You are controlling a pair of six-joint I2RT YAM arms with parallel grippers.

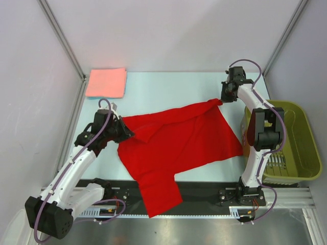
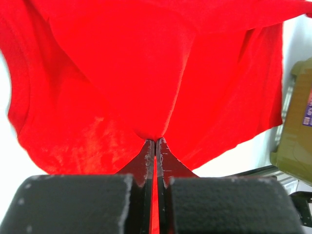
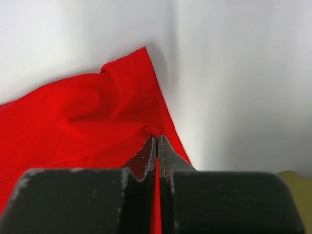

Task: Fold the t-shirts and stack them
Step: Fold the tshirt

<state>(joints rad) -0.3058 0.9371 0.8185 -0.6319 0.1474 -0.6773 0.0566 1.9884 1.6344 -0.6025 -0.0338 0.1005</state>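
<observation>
Red shirt (image 1: 179,138): lies open and rumpled across the middle of the counter (image 1: 168,84), with its near part draped over the near edge between the arm bases. It is not folded.
Pink shirt (image 1: 106,82): folded into a flat square at the far left corner of the counter, well apart from the red shirt.
Done so far: judging by that square, two shirts are folded and stacked, the pink one on top of a blue one.
Left to do: smooth out the red shirt, fold it, then carry it over onto the pink shirt.
Left pincer (image 2: 156,142): pressed together on a pinch of red cloth at the shirt's left edge, with the fabric fanning away from its tips.
Right pincer (image 3: 157,139): pressed together on the shirt's far right corner.
Shirt and pincers: the red shirt is held between the two. Its upper edge runs from the left grip to the far right grip, with a loose ridge of cloth along it.
Basket (image 1: 306,153): green, at the right side, just beside the right arm.
</observation>
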